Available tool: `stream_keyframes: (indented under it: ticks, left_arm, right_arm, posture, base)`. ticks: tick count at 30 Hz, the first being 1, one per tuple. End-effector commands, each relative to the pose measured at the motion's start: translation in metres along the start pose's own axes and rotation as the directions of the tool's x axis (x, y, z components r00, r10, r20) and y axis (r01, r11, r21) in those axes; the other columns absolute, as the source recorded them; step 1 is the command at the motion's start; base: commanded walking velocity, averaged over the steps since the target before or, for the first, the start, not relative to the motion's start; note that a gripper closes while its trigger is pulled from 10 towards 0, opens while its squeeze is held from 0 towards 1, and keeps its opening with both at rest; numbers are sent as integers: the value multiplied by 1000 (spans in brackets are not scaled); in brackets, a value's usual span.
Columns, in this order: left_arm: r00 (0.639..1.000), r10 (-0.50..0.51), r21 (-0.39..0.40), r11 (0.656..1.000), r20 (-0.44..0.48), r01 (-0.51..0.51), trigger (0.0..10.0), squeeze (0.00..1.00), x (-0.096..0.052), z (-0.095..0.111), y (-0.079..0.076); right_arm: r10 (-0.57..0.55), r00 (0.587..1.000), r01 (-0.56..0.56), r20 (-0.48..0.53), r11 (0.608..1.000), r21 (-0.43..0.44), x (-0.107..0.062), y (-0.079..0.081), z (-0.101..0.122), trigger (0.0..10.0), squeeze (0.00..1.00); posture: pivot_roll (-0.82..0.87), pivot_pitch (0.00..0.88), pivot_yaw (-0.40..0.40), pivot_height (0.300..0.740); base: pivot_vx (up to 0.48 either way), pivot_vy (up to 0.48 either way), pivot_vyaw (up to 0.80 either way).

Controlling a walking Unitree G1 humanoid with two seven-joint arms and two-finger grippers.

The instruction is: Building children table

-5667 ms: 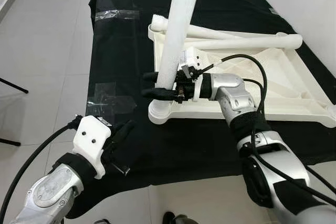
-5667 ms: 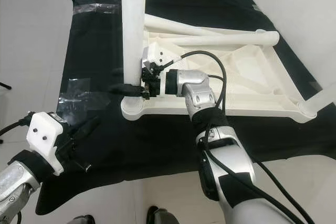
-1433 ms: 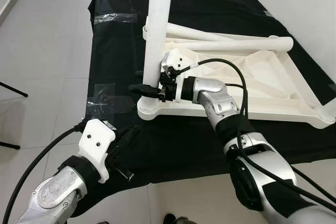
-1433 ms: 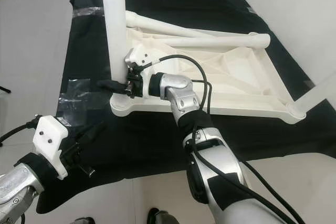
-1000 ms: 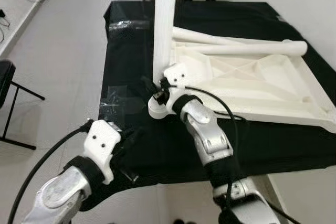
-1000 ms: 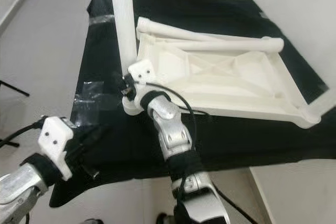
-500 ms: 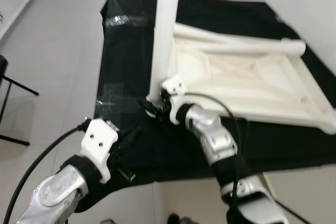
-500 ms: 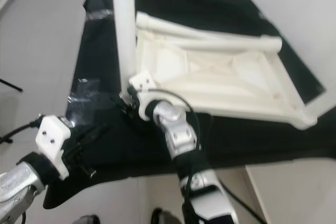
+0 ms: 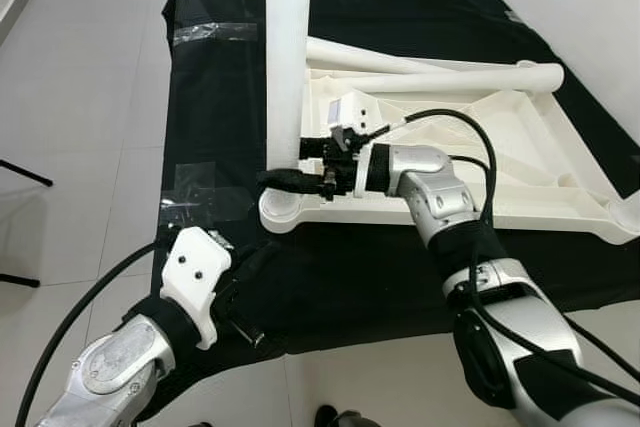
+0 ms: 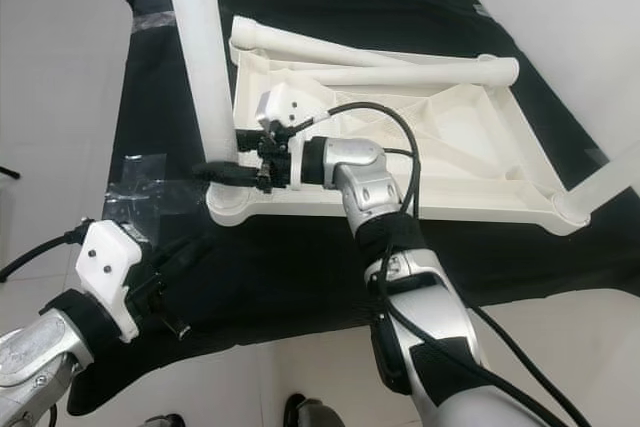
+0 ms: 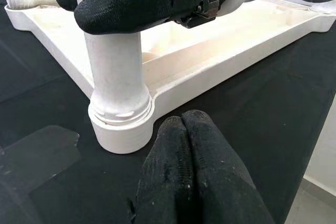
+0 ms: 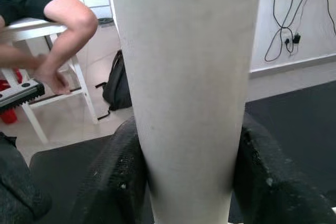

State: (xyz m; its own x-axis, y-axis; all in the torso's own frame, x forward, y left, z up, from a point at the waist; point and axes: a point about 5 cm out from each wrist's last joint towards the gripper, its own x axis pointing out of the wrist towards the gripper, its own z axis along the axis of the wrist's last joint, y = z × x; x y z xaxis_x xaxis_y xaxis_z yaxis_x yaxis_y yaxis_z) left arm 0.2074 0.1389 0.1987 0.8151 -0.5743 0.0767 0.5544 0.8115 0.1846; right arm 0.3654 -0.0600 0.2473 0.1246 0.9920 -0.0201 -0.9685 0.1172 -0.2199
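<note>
At the left, the left claw (image 9: 248, 292) hangs low over the near edge of the black-draped bench (image 9: 210, 97), its two black fingers (image 11: 191, 145) pressed together on nothing, near the corner socket but not touching it. Right of it, the upturned white plastic children's tabletop (image 9: 520, 142) lies on the cloth, with the tall white plastic table leg (image 9: 287, 57) standing upright in its round near-left corner socket (image 9: 283, 213). The right claw (image 9: 290, 165) grips that leg low down, one finger (image 12: 118, 182) on each side. Two loose white legs (image 9: 450, 77) lie across the far side of the tabletop.

The risk, as I judge it: nothing pins the tabletop, so a twist or push on the leg could slide or lift the whole piece. A low grip on so tall a leg gives little leverage, so it may lean and seat crookedly, or slip between the fingers.
</note>
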Motion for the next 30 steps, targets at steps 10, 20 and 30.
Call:
stream_keyframes:
  ticks: [10,20,30]
  left_arm:
    - [1000,-13,-13,1000,-19,12,10000,0,-2,-5,-6]
    - [999,-19,-30,999,-26,19,10000,0,-4,-6,-5]
    - [999,-9,-17,1000,-35,8,10000,0,-5,-6,-2]
  right_arm:
    - [21,998,-19,-54,999,40,-10,9,-30,0,0]
    - [-716,691,711,-99,698,-87,-8,47,-61,0,0]
    - [-569,813,567,-122,822,-56,6,43,-62,10000,0]
  posture:
    - [120,210,-155,740]
    - [80,224,-105,740]
    - [103,232,-136,740]
  base:
    - [0,0,0]
    - [0,0,0]
    - [0,0,0]
